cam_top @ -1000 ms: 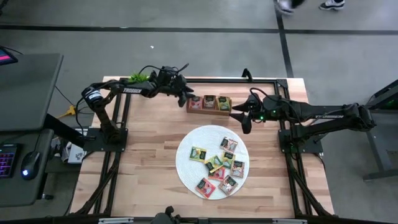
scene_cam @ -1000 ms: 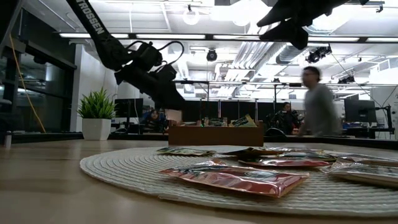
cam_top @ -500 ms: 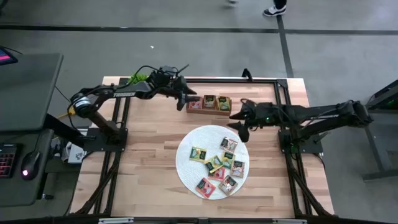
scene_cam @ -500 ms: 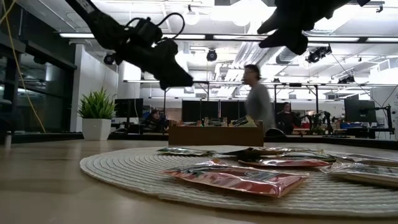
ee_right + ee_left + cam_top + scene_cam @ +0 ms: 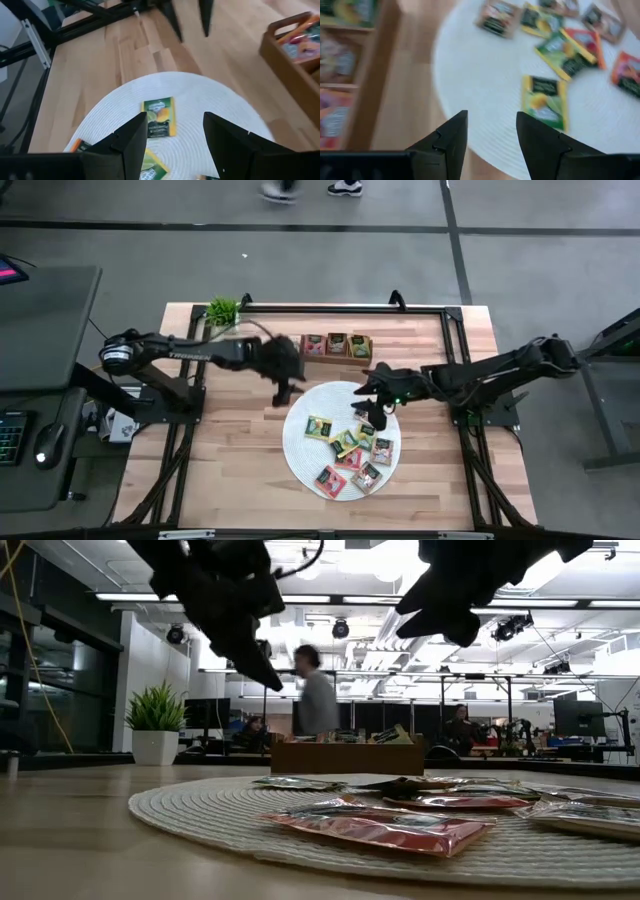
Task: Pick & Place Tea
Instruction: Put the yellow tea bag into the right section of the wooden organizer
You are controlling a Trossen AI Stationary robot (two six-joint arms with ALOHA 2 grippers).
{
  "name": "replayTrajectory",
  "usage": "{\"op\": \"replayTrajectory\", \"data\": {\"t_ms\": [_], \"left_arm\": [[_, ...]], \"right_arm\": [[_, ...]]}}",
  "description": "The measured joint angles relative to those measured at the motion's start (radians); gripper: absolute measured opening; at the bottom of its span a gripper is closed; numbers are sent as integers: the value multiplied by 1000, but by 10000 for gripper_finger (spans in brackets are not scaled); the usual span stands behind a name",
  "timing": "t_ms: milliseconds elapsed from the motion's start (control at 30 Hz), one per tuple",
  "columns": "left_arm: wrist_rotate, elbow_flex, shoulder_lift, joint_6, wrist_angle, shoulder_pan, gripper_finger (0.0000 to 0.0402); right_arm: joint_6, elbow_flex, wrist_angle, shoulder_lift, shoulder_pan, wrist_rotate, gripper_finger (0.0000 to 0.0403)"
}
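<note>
Several flat square tea packets (image 5: pixel 348 445) (yellow, green, red) lie under both hands, left (image 5: pixel 490 137) and right (image 5: pixel 175 132), spread empty.

Tea packets (image 5: pixel 545 97) motion-blurred in left wrist view; wooden tray (image 5: pixel 367 75) cut by edge.

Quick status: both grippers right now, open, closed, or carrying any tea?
Left gripper: open, empty, above the white mat's edge.
Right gripper: open, empty, over the mat near a yellow-green tea packet.

no lettering legible, print on the tea packets (image 5: pixel 350 442) too blurred to read
</note>
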State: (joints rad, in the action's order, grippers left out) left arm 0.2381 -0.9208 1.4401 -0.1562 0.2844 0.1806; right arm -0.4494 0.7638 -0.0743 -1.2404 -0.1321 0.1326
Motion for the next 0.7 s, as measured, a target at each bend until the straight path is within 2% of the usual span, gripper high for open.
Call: {"op": "replayTrajectory", "data": {"t_ms": [100,200,367,467,700], "left_arm": [[-83,0,1,1,42,-109,166],[-154,-1,13,16,18,-202,166],[-237,-1,21,33,14,-313,152],[-261,-1,67,50,-7,-355,119],[-255,-1,162,65,-64,-386,9]], "right_arm": [[-23,0,35,-38,-14,0,190],[-54,0,60,-72,-28,0,190],[-78,0,94,-136,-59,10,190],[-96,0,118,-173,-76,10,190],[-156,0,124,-220,-101,11,190]]}}
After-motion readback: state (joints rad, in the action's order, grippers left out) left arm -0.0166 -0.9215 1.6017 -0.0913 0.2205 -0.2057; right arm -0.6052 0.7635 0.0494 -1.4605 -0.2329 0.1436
